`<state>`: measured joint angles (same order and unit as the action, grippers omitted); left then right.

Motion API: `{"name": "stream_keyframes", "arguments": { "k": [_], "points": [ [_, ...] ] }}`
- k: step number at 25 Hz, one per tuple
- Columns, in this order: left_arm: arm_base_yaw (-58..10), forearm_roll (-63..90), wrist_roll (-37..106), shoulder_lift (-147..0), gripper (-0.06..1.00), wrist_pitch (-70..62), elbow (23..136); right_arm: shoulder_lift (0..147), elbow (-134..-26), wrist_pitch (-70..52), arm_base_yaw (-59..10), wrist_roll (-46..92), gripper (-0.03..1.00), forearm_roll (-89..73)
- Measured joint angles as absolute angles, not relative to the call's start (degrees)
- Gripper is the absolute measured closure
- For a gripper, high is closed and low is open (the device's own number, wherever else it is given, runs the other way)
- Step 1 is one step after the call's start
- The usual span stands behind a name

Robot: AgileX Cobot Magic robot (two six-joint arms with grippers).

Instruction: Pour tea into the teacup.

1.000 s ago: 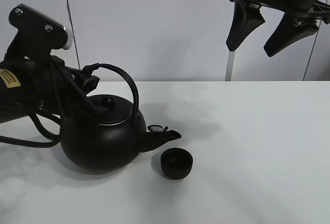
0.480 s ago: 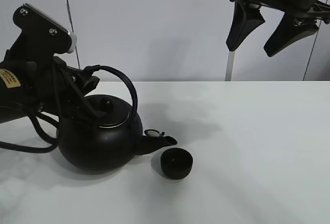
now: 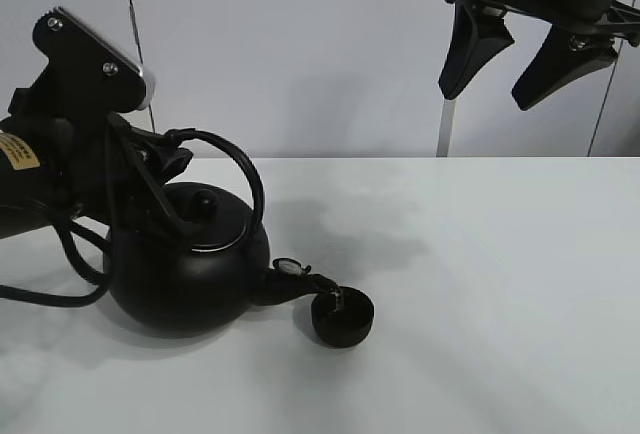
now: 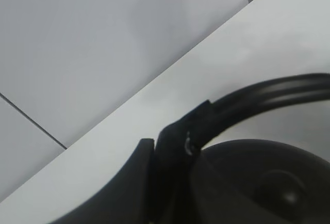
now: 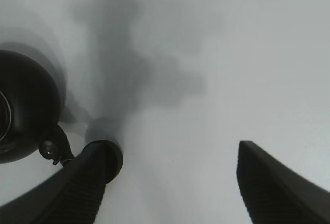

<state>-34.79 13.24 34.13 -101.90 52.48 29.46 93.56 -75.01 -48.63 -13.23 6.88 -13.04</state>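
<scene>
The black kettle (image 3: 190, 274) is tilted forward on the left of the white table (image 3: 500, 254), held by its arched handle (image 3: 240, 159). My left gripper (image 3: 168, 152) is shut on that handle near its rear end. The wrist view shows my left gripper (image 4: 157, 154) clamped around the handle (image 4: 268, 94) above the kettle (image 4: 258, 182). The spout (image 3: 300, 284) points down, and its tip is at the rim of the small black teacup (image 3: 342, 320). My right gripper (image 3: 510, 54) hangs high at the upper right, open and empty. Down and to the left of my right gripper (image 5: 175, 193) lie the teacup (image 5: 109, 152) and kettle (image 5: 26, 105).
A small hinged cap (image 3: 287, 266) sits flipped up on the spout. A black cable (image 3: 60, 289) loops from the left arm down beside the kettle. A white panelled wall (image 3: 330, 54) backs the table.
The kettle has tipped further forward and its spout has dropped from above and left of the teacup down to the cup's rim. The left gripper rotated with it. The right arm has not moved.
</scene>
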Motion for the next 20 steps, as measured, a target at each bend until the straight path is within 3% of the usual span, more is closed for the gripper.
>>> {"name": "stream_keyframes", "arguments": {
  "k": [20],
  "points": [
    [-34.79, 13.34, 35.53, -101.90, 0.84, 52.48, 29.46, 93.56, -75.01, -48.74, -13.23, 6.88, 0.47, -13.04]
  ]
}}
